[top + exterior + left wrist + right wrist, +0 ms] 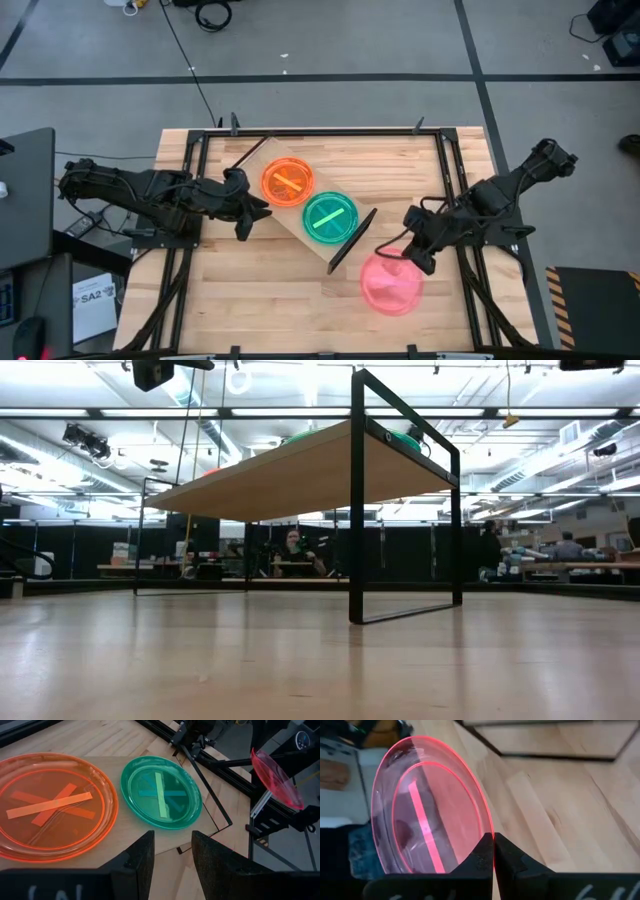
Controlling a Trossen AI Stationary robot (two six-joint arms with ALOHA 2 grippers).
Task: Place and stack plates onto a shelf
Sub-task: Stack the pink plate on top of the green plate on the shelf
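The shelf (pixel 262 160) lies slantwise on the table. An orange plate (pixel 288 183) and a green plate (pixel 330 218) rest flat on it side by side, and both show in the left wrist view as the orange plate (pixel 50 807) and the green plate (pixel 160 790). My left gripper (pixel 255 210) hovers open by the shelf's left side, near the orange plate, with nothing between its fingers (pixel 145 860). To the right of the shelf's dark end panel (pixel 350 240), my right gripper (pixel 408 260) is shut on a pink plate (pixel 390 283). My right gripper pinches the pink plate's rim (pixel 492 837) between its two fingers (pixel 480 860). The fingers slant down from the table's right side. The plate is tilted and lifted clear of the table, reaching out past the fingers toward the near edge.
Black frame rails (pixel 455 180) run along the table's left, right and far sides. Bare wooden tabletop (pixel 270 300) lies in front of the shelf. A dark screen (pixel 25 190) stands off the table's left edge.
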